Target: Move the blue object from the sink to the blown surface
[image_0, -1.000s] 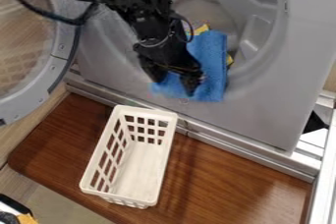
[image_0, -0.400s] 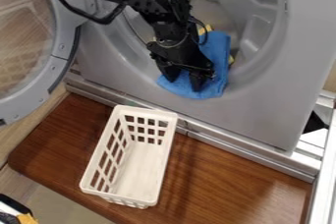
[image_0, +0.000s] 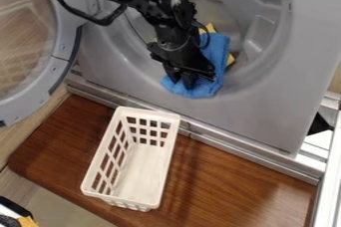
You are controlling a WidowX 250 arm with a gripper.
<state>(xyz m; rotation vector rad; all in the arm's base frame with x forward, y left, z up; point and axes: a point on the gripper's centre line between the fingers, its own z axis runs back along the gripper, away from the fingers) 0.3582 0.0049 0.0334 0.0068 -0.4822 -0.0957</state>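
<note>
And here's soft, matt blue cloth [image_0: 218,52] with a fuzzy nap, against the smooth grey housing [image_0: 266,106], plastic-looking with a dull sheen! Below, glossy brown wood grain on the counter [image_0: 233,171], and smooth, matt white plastic for the basket [image_0: 148,171]!

A white plastic basket [image_0: 149,113] stands on the glossy brown wooden surface [image_0: 230,183].

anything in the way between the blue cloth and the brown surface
Yes: a silver rail runs between the blue cloth and the brown surface, and the white basket stands on that surface, just past the rail. Heading right of the basket would probably avoid it, though the rail would still need crossing.
</note>
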